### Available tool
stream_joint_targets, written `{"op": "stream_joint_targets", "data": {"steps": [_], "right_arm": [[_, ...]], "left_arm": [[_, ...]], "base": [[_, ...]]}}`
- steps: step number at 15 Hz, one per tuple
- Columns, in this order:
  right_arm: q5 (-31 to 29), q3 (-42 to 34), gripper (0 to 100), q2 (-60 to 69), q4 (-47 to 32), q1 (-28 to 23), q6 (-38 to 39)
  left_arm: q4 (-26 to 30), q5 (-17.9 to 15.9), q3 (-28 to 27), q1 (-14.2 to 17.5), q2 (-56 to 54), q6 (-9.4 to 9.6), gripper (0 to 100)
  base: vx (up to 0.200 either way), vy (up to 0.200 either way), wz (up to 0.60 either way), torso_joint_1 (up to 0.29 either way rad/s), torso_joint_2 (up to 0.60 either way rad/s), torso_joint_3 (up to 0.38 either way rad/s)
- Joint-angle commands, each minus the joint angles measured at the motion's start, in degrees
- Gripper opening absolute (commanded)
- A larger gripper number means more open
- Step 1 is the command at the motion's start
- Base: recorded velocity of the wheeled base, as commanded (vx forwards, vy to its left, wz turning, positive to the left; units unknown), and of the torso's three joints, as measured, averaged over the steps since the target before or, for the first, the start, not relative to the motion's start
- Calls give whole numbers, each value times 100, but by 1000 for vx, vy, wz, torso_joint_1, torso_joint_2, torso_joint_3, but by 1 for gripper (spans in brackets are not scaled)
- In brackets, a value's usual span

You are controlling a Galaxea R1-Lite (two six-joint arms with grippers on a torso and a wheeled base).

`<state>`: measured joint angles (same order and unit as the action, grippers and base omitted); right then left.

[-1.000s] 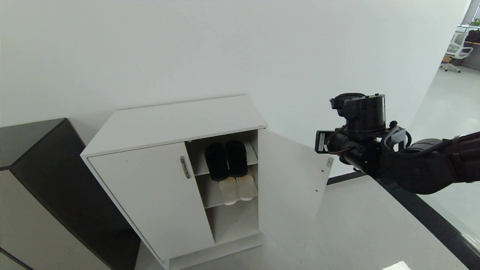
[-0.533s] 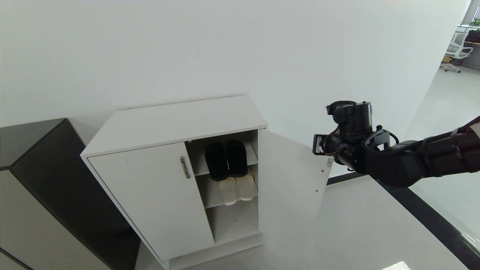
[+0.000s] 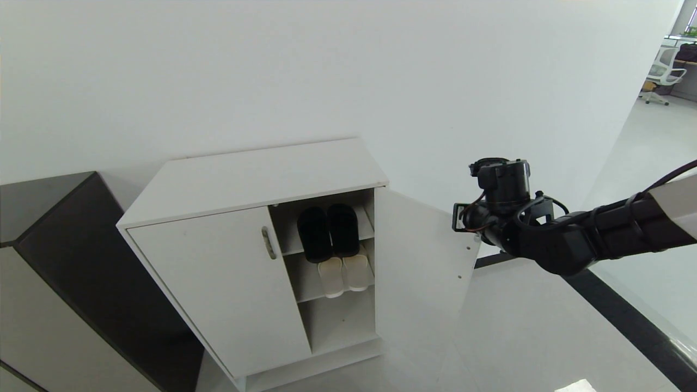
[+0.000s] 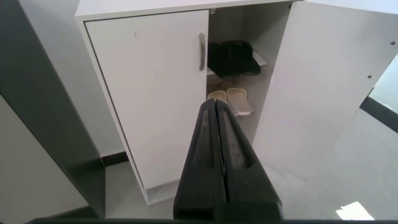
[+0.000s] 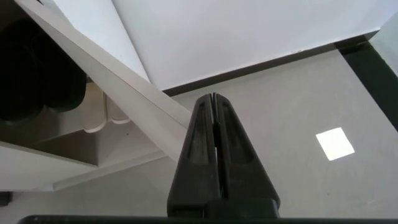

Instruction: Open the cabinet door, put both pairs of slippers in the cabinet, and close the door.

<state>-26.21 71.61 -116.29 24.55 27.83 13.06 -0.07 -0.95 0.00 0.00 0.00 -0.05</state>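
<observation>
The white cabinet [image 3: 256,174] stands against the wall with its left door [image 3: 218,283] closed and its right door [image 3: 422,261] swung open. A black pair of slippers [image 3: 329,231] lies on the upper shelf, and a white pair [image 3: 343,275] on the shelf below. My right arm [image 3: 544,239] is stretched out behind the open door's free edge. In the right wrist view my right gripper [image 5: 214,102] is shut and empty, just beside the door's edge [image 5: 106,71]. My left gripper [image 4: 216,106] is shut and empty, held back from the cabinet and facing the left door's handle [image 4: 201,51].
A dark cabinet [image 3: 54,261] stands close on the left of the white one. A black floor strip [image 3: 626,316] runs along the right. An office chair [image 3: 664,71] is far off at the right. Open floor lies before the cabinet.
My right arm has moved left and away from the camera, up to the open door's free edge. The door and the slippers have stayed put.
</observation>
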Motion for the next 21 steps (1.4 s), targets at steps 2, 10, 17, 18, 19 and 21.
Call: {"op": "stream_joint_targets", "data": {"steps": [2,10,17,18,19,21], "right_arm": [[2,-24,0,-52,-3,12,4],[-7,-305,0,80,-12,302,-5],[-51,-885,0,633,6,1295,13],[-7,-1070,0,783,58,1330,-5],[-16,-1193,0,844,199,1330,-58],[-7,-1263,0,871,322,1330,-154]], "left_arm": [[-1,7,0,0,0,-4,0],[-1,-2,0,0,0,5,0],[-1,-2,0,0,0,5,0],[-1,-2,0,0,0,5,0],[-1,-2,0,0,0,5,0],[-1,-2,0,0,0,5,0]], "base": [[0,0,0,0,0,0],[0,0,0,0,0,0],[0,0,0,0,0,0],[0,0,0,0,0,0],[0,0,0,0,0,0],[0,0,0,0,0,0]]}}
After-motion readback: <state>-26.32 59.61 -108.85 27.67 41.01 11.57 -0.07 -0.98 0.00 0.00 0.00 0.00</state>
